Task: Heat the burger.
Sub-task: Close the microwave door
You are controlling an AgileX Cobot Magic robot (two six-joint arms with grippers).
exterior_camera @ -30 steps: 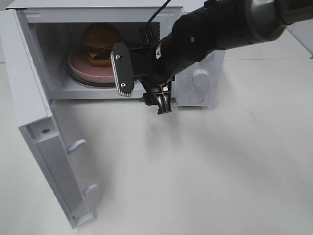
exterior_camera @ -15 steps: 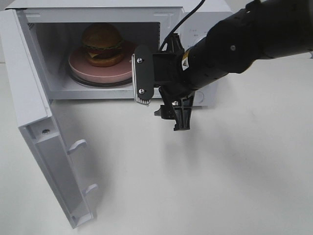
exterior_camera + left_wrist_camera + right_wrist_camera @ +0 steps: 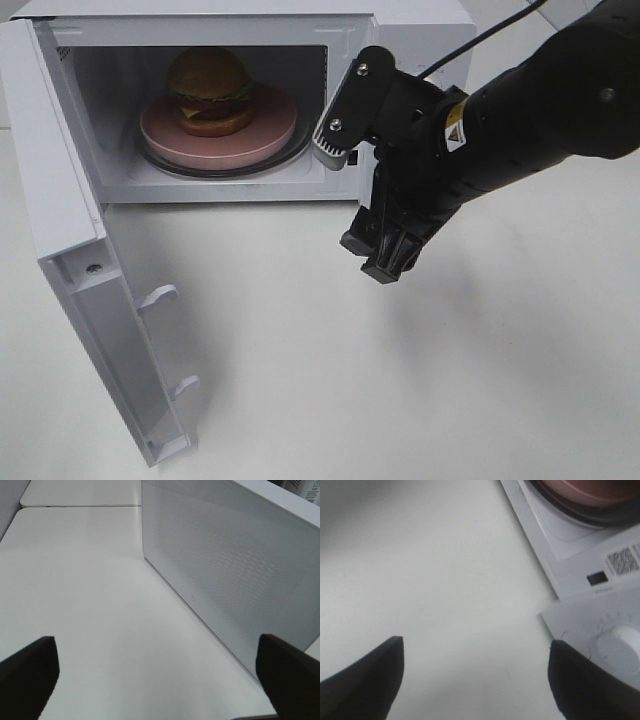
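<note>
Exterior high view: one white microwave (image 3: 400,22), boxy and smooth, its door (image 3: 65,225) swung open at 9 o'clock. Two moulded latch hooks (image 3: 158,297) on the door's inner edge. Inside, one burger (image 3: 208,88): glossy golden-brown bun, green frill, dark patty. It sits on one round, matte pink plate (image 3: 255,140), toward the plate's 10 o'clock side. A dark turntable rim (image 3: 240,170) shows beneath.

Right gripper (image 3: 357,212), black with one ribbed metal-edged finger, hangs at 3 o'clock of the cavity mouth above the white table (image 3: 420,400). Jaws wide apart, nothing between them. Right wrist view shows one round white dial (image 3: 620,647).

Left gripper (image 3: 159,680): two dark fingertips spread wide, empty, near a finely dotted white panel (image 3: 225,570).
</note>
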